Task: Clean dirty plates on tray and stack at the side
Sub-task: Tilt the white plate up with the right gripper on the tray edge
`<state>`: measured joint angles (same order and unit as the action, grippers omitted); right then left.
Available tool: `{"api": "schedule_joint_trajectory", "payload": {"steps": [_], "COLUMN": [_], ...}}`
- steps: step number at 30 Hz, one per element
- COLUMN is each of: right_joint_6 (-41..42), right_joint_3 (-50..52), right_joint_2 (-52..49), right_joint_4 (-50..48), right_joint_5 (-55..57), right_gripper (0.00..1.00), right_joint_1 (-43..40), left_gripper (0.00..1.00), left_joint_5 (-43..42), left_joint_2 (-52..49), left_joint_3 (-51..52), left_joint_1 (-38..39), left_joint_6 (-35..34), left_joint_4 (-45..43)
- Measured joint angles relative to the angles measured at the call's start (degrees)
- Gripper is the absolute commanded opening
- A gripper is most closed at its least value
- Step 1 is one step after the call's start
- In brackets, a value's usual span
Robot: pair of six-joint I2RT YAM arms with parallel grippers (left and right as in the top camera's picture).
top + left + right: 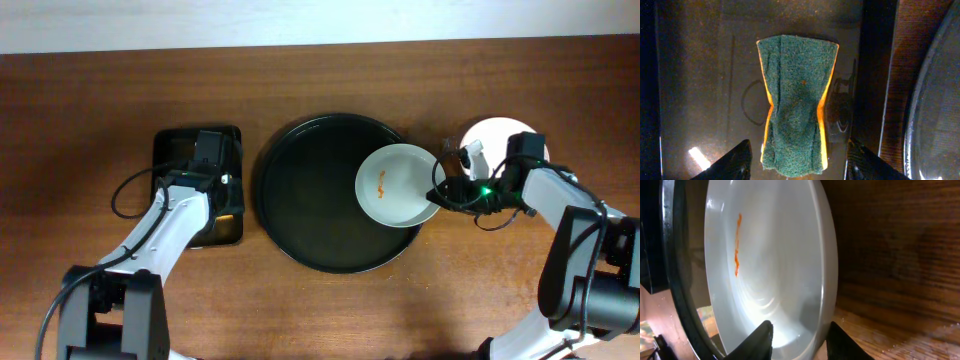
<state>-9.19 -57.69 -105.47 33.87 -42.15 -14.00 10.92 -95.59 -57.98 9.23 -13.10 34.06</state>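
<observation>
At the round black tray's [305,205] right edge, the right gripper [800,339] has its two fingers drawn in on the rim of the smeared plate [395,185], one finger inside the bowl and the other against the outer wall. The gap between them is narrow, no wider than the plate's sloping lip. This plate sits partly on the tray and overhangs its rim toward the right arm, and a thin orange-red streak runs across its glossy white inside.

The left gripper [800,162] hangs spread wide over the small rectangular black tray [170,150] and holds nothing. Its fingers stand on either side of the near end of a green scouring sponge [796,100], apart from it. The sponge is pinched at the waist, shows orange edges and lies flat in that tray.

Two white plates show. The second plate [492,132] rests on the wooden table [100,90] just beyond the right gripper, off the tray, and the arm partly hides it. There is one round tray, one rectangular tray and one sponge.
</observation>
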Motion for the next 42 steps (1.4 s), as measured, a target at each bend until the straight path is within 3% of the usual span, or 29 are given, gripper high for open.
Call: {"api": "schedule_joint_trajectory", "payload": {"steps": [3, 11, 13, 17, 20, 22, 29, 30, 32, 34, 36, 37, 39, 41, 42], "right_joint_6": [0.1, 4.0, 6.4, 11.6, 17.1, 20.1, 25.5, 25.6, 25.7, 25.7, 25.7, 25.7, 25.7, 25.7, 25.7], "right_joint_3": [0.3, -3.5, -7.3, -12.4, -12.7, -12.7, -12.7, -12.7, -12.7, -12.7, -12.7, -12.7, -12.7, -12.7, -12.7], "right_joint_2": [0.1, 5.0, 9.3, 12.7, 12.6, 12.6, 12.6, 12.6, 12.6, 12.6, 12.6, 12.6, 12.6, 12.6, 12.6], "right_joint_4": [-0.5, 4.4, 5.9, 7.5, 9.5, 9.6, 10.6, 10.6, 10.5, 10.5, 10.5, 10.5, 10.5, 10.5, 10.5], "right_joint_5": [-0.7, 3.6, 10.4, 34.4, 58.2, 65.9, 71.2, 71.2, 71.0, 71.0, 70.8, 70.8, 70.8, 70.8, 70.8], "right_gripper": [0.04, 0.04, 0.04, 0.04, 0.04, 0.04, 0.04, 0.04, 0.04, 0.04, 0.04, 0.04, 0.04, 0.04, 0.04], "right_joint_1": [0.0, 0.8, 4.2, 17.4, 32.7, 38.8, 41.8, 41.8, 41.8, 41.8, 41.8, 41.8, 41.8, 41.8, 41.8], "left_gripper": [0.59, 0.59, 0.59, 0.59, 0.76, 0.76, 0.72, 0.70, 0.56, 0.55, 0.39, 0.24, 0.15, 0.00, 0.00], "left_joint_5": [0.0, 0.0, 0.0, -2.8, -5.2, -7.5, -16.1, -16.6, -16.5, -16.5, -16.5, -16.0, -14.8, -14.3, -13.7], "left_joint_2": [0.0, 0.0, 0.0, 0.0, 0.0, 0.0, 0.0, 0.0, 0.0, -0.1, -0.7, -1.0, -1.6, -1.6, -1.6], "left_joint_3": [0.0, 0.0, 0.0, 0.0, 0.0, 0.0, 0.0, 0.0, 0.4, 2.9, 5.9, 6.6, 6.8, 6.8, 6.8], "left_joint_1": [0.0, 0.0, 0.0, 0.0, -0.5, -1.8, -7.8, -7.8, -7.8, -7.8, -7.8, -7.8, -7.8, -7.8, -7.8], "left_joint_6": [0.0, 0.0, 0.0, 1.0, 3.1, 3.9, 5.7, 5.9, 6.1, 6.3, 6.4, 6.6, 6.6, 6.6, 6.8], "left_joint_4": [0.0, -0.5, -0.7, -0.8, -0.9, -0.9, 1.9, 1.9, 0.7, -3.1, -6.4, -6.8, -7.4, -7.5, -7.6]}}
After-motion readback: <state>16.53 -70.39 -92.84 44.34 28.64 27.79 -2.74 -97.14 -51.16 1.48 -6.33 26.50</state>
